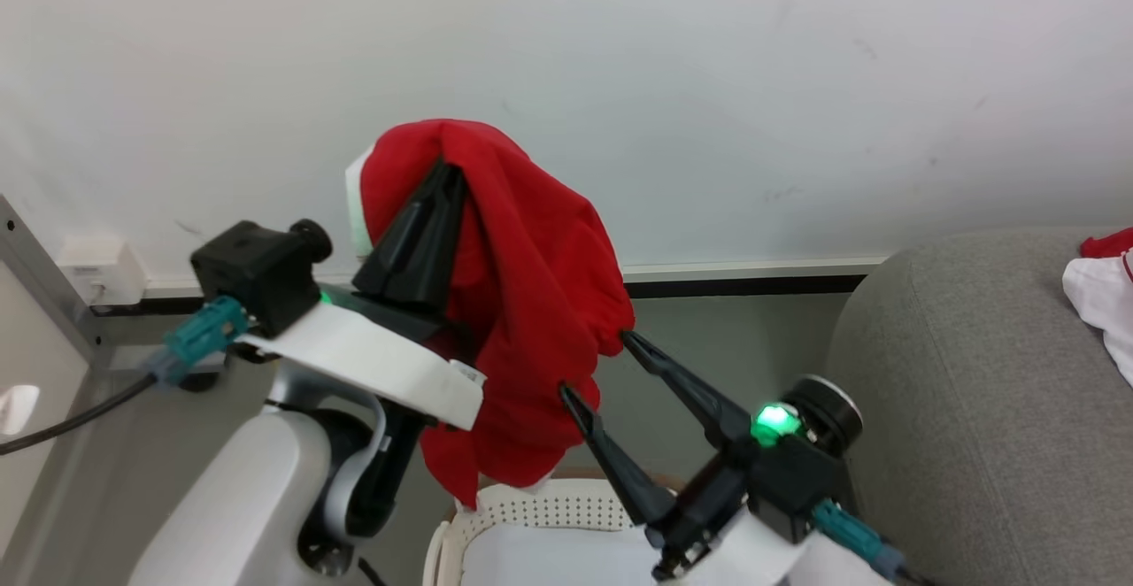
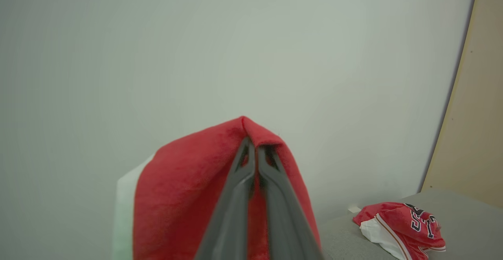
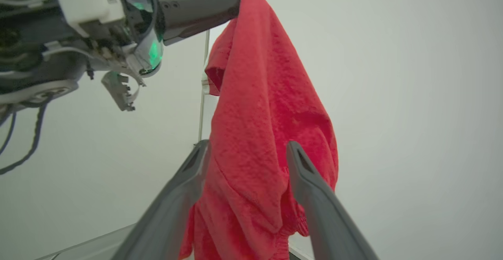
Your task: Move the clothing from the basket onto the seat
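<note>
Left gripper (image 1: 447,174) pinching red clothing (image 1: 531,276), right gripper (image 1: 597,363) spread wide, grey seat (image 1: 956,373), white wall (image 1: 708,55)

The grey seat (image 1: 956,373) takes the lower right of the head view. On its top, at the right edge of the frame, lies a crumpled red and white jersey (image 1: 1106,294); the left wrist view shows dark lettering on it. The grey floor (image 1: 752,338) runs along the wall (image 1: 708,81). The basket (image 1: 531,508) is at the bottom centre, with its base hidden.
</note>
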Tool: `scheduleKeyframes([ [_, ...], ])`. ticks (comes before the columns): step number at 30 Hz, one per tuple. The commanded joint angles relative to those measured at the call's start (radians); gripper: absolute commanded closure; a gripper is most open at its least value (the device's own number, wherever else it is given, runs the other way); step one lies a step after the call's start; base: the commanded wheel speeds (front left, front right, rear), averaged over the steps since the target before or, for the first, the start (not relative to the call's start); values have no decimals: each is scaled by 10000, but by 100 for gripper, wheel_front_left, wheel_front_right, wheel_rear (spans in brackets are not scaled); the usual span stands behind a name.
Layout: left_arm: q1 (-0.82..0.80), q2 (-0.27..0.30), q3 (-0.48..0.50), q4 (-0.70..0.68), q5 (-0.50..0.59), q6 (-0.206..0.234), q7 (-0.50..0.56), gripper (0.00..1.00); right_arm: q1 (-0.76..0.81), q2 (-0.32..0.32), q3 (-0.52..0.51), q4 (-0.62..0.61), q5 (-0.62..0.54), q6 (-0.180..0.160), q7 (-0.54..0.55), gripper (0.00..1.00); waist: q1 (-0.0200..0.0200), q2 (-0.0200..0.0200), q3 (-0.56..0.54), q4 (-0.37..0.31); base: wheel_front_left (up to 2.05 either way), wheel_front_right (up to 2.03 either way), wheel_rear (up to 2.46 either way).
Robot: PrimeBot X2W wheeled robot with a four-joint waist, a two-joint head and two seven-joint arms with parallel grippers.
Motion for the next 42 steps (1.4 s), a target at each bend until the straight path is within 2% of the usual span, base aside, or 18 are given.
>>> scheduleKeyframes([
  [1, -90, -45, -21, 19, 48, -67, 16, 100, -230, -43, 69, 144, 76, -26, -1, 0, -1, -1, 7, 32, 0, 0, 0],
  [7, -326, -347, -392, 162, 2, -254, 21, 100, -1614, -33, 695, 1538, 831, -24, 1, 0, -1, -1, -29, 326, 0, 0, 0],
  [11, -425, -506, -594, 213, -4, -309, 32, 100, -2210, -36, 1596, 2386, 2149, -26, -1, 0, -1, -1, -82, 537, 0, 0, 0],
  [12, -442, -545, -638, 225, -11, -322, 32, 100, -2349, -36, 1810, 2573, 2499, -24, -1, 11, -1, -1, -97, 587, 0, 0, 0],
  [13, -458, -577, -671, 242, -22, -333, 29, 100, -2486, -34, 2016, 2621, 2924, -26, -1, 77, -1, -1, -105, 627, 0, 0, 0],
  [14, -482, -606, -694, 259, -30, -345, 19, 100, -2647, -34, 2213, 2661, 3208, -24, -1, 100, -1, -1, -109, 664, 0, 0, 0],
  [17, -489, -609, -684, 314, -41, -296, -6, 100, -2874, -51, 2266, 2619, 3828, -24, -1, 100, -1, -1, -110, 732, 0, 0, 0],
  [23, -385, -486, -607, 478, -16, -236, -92, 100, -3079, -45, 2082, 2655, 3961, -26, -1, 100, -1, -1, -90, 742, 0, 0, 0],
  [24, -362, -469, -580, 516, 9, -207, -123, 70, -3081, -43, 1988, 2637, 3905, -26, -1, 100, -1, -1, -79, 727, 0, 0, 0],
  [25, -313, -428, -581, 579, 41, -195, -139, 0, -3067, -39, 1904, 2605, 3831, -26, -1, 100, -1, -1, -70, 709, 0, 0, 0],
  [42, 278, -210, -759, 774, -106, -160, -146, 0, -2680, -39, 463, 2529, 3041, -26, 0, 100, -1, -1, 130, 180, 0, 0, 0],
])
